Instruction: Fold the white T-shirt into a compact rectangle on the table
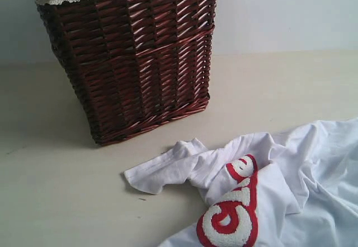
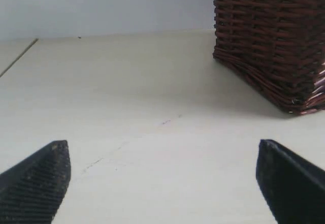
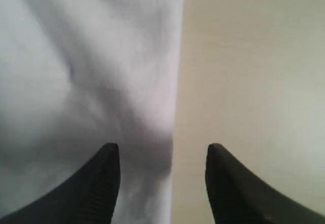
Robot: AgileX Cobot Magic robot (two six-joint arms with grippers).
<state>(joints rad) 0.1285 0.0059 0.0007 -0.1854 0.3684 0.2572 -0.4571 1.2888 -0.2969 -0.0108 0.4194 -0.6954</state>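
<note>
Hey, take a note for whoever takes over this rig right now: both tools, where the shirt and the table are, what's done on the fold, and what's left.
Left tool: open, empty, over the table, with the wicker basket ahead of it.
Right tool: open, holding nothing, poised above an edge of the white T-shirt.
Shirt: crumpled on the table at the exterior view's lower right, near the basket but not touching it. The red lettering faces up, and part of the shirt is out of frame.
Done: no neat fold visible.
Left: flatten the shirt, then fold it into a compact rectangle.
</note>
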